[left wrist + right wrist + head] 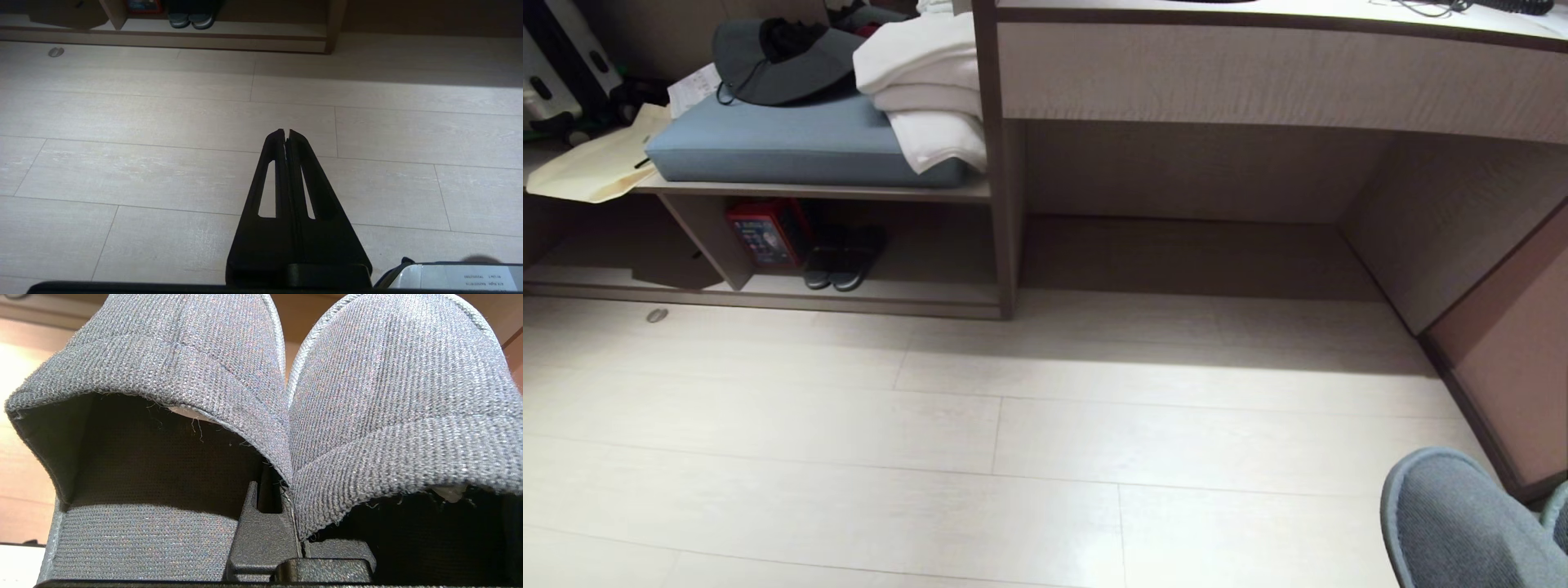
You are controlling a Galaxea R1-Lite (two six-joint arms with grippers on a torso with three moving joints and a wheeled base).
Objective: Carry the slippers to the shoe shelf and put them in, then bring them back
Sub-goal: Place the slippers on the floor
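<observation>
The right gripper [292, 506] is squeezed tight on the slippers [261, 396], pinching the two inner edges together between its black fingers. The slippers are soft and grey-blue, with tiny ribbed lines in the cloth and a thin pale trim around the edge. Their round toes point away from the gripper, one on each side of it, and their dark insides open toward it. Most of each finger is hidden behind the cloth. In the head view only the toe of one slipper and a sliver of the other show at the corner, cut off by the edge. The left gripper [285, 134] has its two long black fingers pressed together with nothing between them, and it hangs over the pale wood-plank floor [143, 171]. Far ahead of it is the shoe shelf [915, 294], a low beige wood cubby. A darker pair of slippers [843, 257] sits inside, half in shadow.
</observation>
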